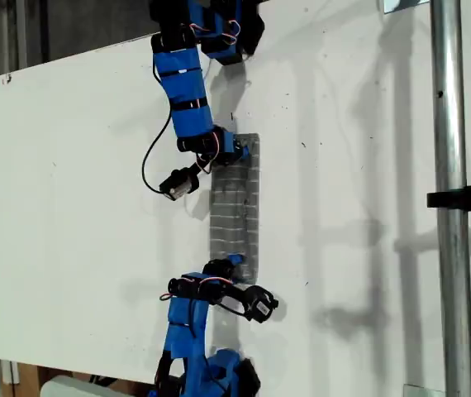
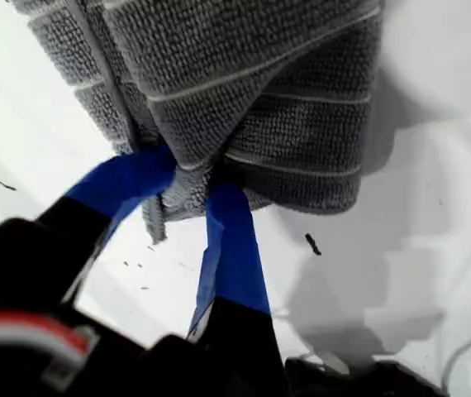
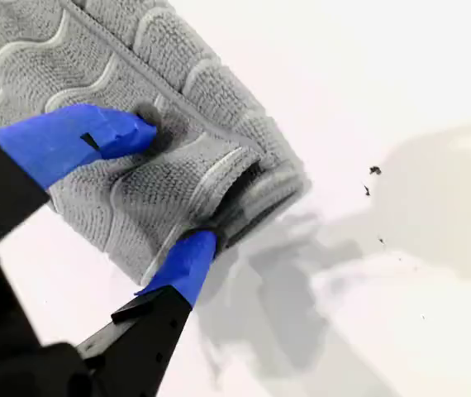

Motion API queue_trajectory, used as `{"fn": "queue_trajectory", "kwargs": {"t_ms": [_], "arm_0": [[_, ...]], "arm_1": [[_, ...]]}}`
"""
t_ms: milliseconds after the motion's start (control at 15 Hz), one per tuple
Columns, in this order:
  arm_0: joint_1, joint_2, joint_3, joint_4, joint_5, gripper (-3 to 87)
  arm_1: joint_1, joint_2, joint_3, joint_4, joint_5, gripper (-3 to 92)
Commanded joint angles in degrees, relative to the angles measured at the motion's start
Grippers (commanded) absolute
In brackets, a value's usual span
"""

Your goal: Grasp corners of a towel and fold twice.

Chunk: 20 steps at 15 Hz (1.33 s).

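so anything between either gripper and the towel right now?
Nothing visible. My first gripper is pinched on bunched towel fabric, and my second gripper straddles a folded corner, fingers already touching cloth.

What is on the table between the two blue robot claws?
Only the towel. In the exterior view it lies as a narrow folded strip on the white table, stretching from one gripper to the other.

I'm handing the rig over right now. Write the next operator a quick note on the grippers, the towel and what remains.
My first gripper: shut on a bunched towel end.
My second gripper: jaws around the layered other end, touching it; a firm clamp is unclear.
Towel: a narrow, layered strip on the white table, between the two arms in the exterior view.
Done: apparently both folds.
Left: release the towel.
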Motion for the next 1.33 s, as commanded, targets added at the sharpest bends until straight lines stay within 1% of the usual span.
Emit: {"fn": "queue_trajectory", "kwargs": {"t_ms": [0, 133, 200, 267, 333, 400, 467, 533, 600, 667, 733, 867, 933, 1000, 1067, 1133, 1200, 1267], "arm_0": [[2.81, 9.49, -2.11, 7.03, -0.18, 26.9], [3.87, 16.61, 1.05, 10.99, -2.72, 27.5], [4.13, 20.74, 2.29, 13.27, -3.78, 27.8], [4.92, 27.07, 4.83, 13.97, -4.04, 28.4], [5.89, 36.12, 9.76, 13.36, -5.80, 27.8], [6.94, 48.08, 16.44, 11.78, -8.17, 28.3], [8.44, 62.58, 24.70, 8.79, -9.05, 28.6], [8.88, 79.28, 34.37, 6.94, -11.78, 26.3], [10.11, 96.50, 43.24, 5.54, -13.71, 24.5], [12.57, 108.11, 48.87, 1.14, -12.66, 24.3], [13.27, 112.24, 52.65, -0.18, -13.71, 24.2], [14.50, 115.75, 58.01, -0.26, -15.47, 23.9], [14.59, 116.98, 59.59, -1.93, -14.77, 23.3], [13.97, 116.98, 60.56, -2.81, -13.89, 21.7], [13.36, 116.98, 61.17, -3.25, -12.39, 20.1], [13.18, 116.98, 62.23, -3.69, -10.11, 15.2], [13.80, 116.98, 63.19, -5.10, -6.94, 5.0], [15.56, 116.98, 64.25, -6.33, -6.24, -2.6]], "arm_1": [[-2.20, 10.37, 0.09, 3.08, 2.20, 25.8], [-1.85, 14.68, 0.70, 6.94, 3.16, 26.5], [-1.67, 17.23, 1.05, 9.93, 3.78, 33.7], [-1.23, 21.18, 2.46, 13.10, 5.19, 35.0], [-0.18, 27.33, 6.15, 15.64, 8.26, 31.7], [0.79, 37.62, 12.57, 16.35, 12.30, 31.6], [2.37, 51.42, 20.48, 17.75, 19.25, 31.7], [1.67, 67.50, 27.69, 17.49, 26.63, 29.9], [2.11, 83.23, 35.68, 15.21, 30.59, 28.7], [2.90, 91.58, 40.43, 13.27, 32.34, 28.0], [3.78, 93.52, 44.56, 12.30, 33.22, 27.6], [3.87, 94.66, 45.62, 10.90, 34.54, 29.6], [3.52, 97.82, 46.32, 10.99, 35.42, 29.7], [3.08, 95.89, 46.14, 10.90, 36.65, 30.2], [2.64, 88.24, 44.91, 10.81, 38.85, 31.9], [2.37, 79.98, 43.77, 10.46, 40.96, 34.1], [1.23, 75.50, 43.86, 9.76, 42.89, 35.5], [-0.44, 73.74, 44.12, 9.67, 45.35, 38.1]]}}
